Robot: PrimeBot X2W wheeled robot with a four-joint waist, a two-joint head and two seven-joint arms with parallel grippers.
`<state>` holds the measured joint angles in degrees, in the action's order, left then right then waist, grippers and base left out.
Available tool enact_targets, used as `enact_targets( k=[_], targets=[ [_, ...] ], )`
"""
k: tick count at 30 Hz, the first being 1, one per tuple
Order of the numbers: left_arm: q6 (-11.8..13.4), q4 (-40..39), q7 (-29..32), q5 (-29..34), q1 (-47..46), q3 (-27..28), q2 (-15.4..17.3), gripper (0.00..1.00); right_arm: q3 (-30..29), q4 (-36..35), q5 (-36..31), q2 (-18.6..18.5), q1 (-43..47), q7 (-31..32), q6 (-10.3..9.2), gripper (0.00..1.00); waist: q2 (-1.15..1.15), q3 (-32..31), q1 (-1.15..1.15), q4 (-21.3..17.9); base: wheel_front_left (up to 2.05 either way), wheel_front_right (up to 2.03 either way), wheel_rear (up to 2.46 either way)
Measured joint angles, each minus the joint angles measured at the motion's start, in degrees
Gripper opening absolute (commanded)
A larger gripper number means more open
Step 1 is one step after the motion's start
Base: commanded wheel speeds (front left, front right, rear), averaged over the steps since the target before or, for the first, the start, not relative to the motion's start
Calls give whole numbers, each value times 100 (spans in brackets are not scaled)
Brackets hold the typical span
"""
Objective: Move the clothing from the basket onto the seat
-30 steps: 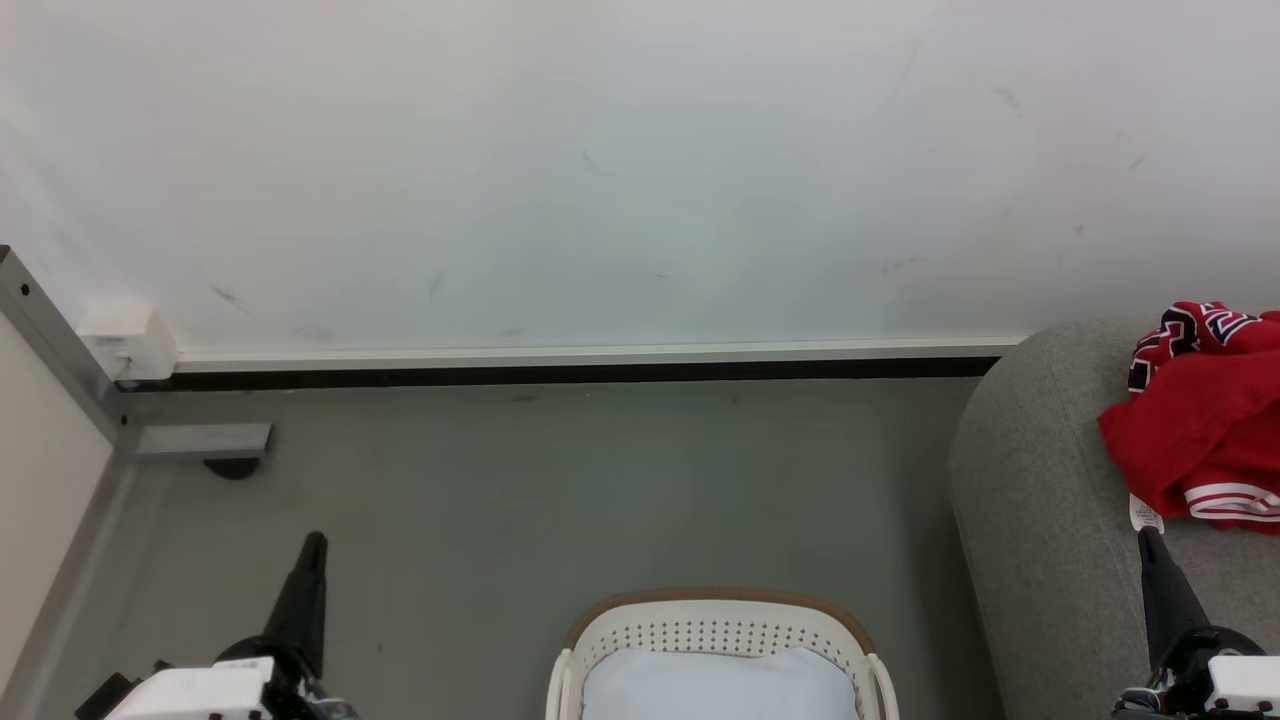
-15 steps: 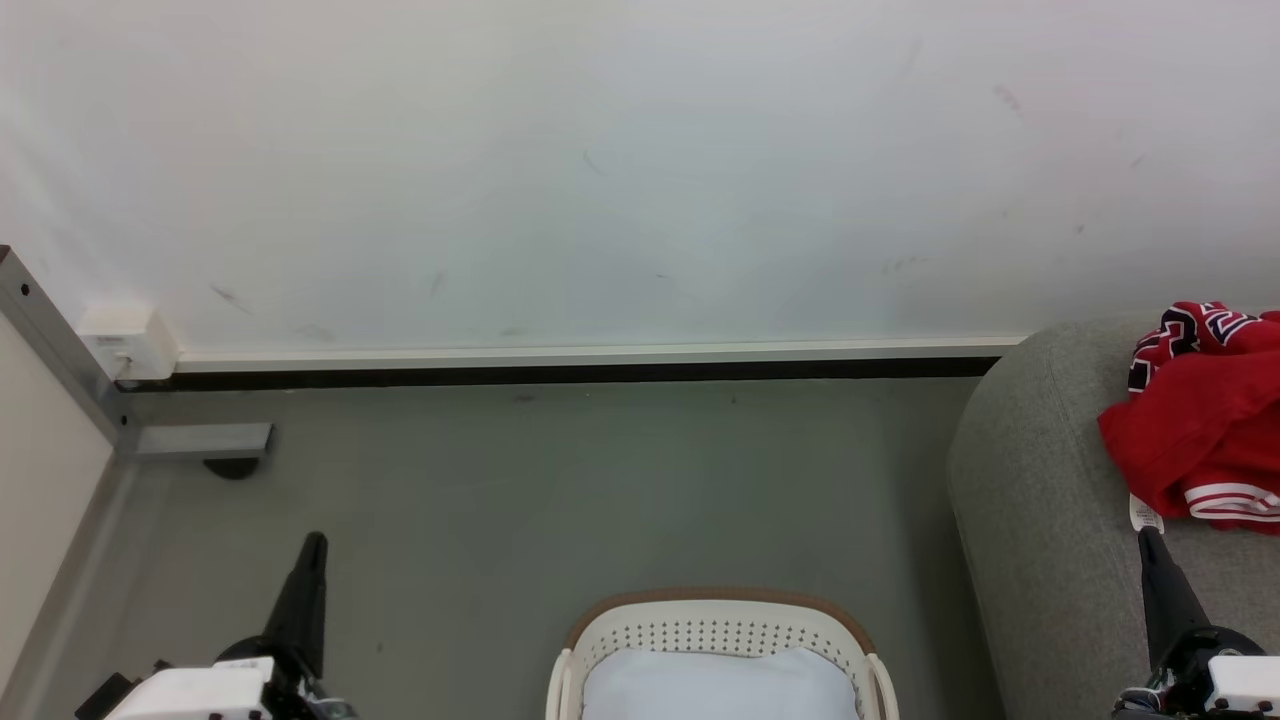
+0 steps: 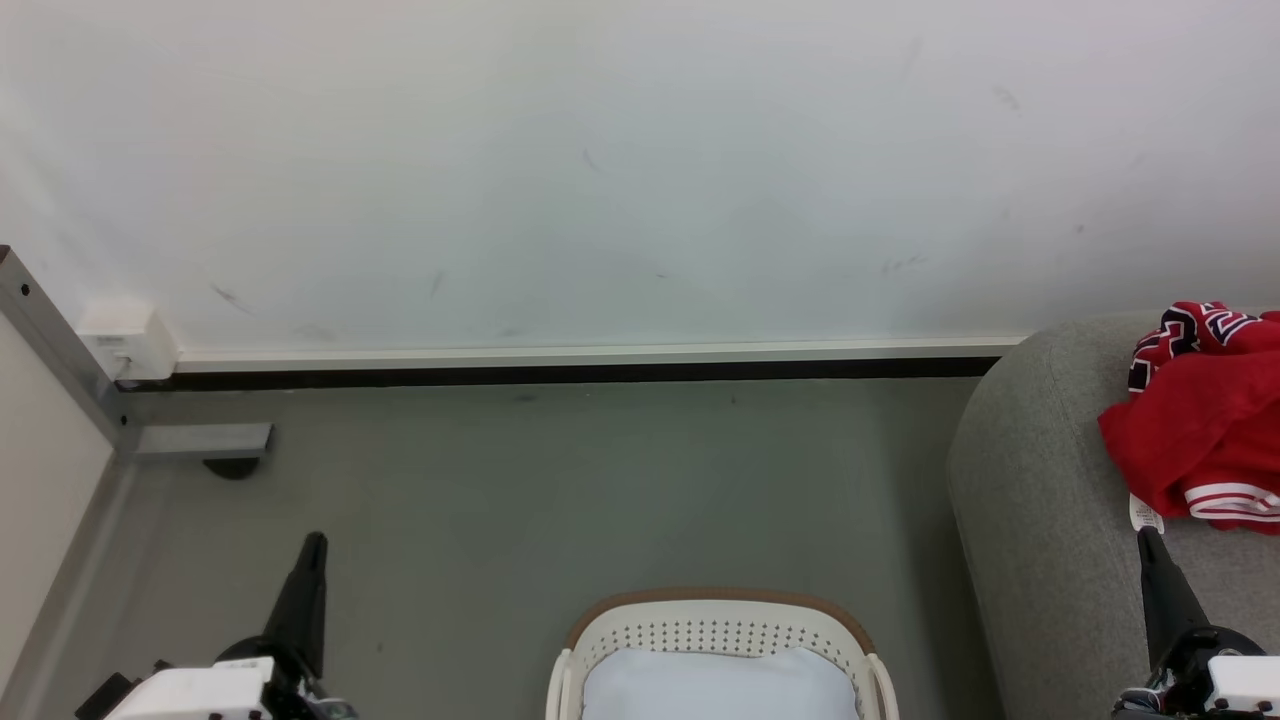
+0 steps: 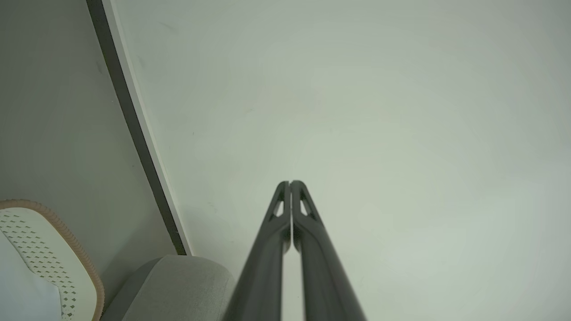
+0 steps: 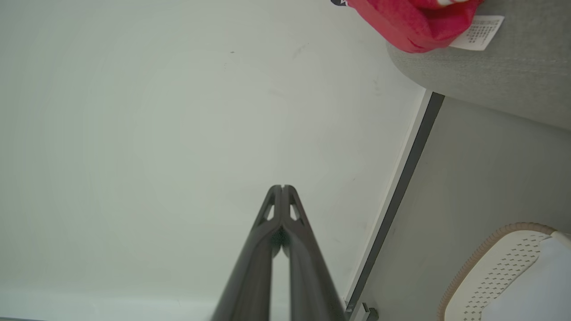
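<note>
The red jersey lies crumpled on the grey sofa at the right, its white tag hanging at its lower edge; the right wrist view shows the jersey on the sofa too. The cream basket with a brown rim stands on the floor at bottom centre, holding a pale bluish-white sheet. My left gripper is shut at the lower left, over the floor. My right gripper is shut just below the tag, empty. Both wrist views show the left gripper and right gripper with fingers pressed together, pointing at the wall.
A white wall with a dark skirting strip runs behind the grey floor. A metal frame foot and a white box sit at the left corner. Open floor lies between the basket and the wall.
</note>
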<state>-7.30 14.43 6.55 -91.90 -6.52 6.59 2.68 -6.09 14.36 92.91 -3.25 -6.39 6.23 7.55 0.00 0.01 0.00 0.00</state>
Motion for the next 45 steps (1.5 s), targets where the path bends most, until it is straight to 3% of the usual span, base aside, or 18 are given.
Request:
enact_targets(
  k=[45],
  targets=[
    [0, 0, 0, -1, -1, 0, 0, 0, -11, 0, -7, 10, -1, 2, 0, 0, 0, 0, 0, 0, 0, 0, 0]
  ],
)
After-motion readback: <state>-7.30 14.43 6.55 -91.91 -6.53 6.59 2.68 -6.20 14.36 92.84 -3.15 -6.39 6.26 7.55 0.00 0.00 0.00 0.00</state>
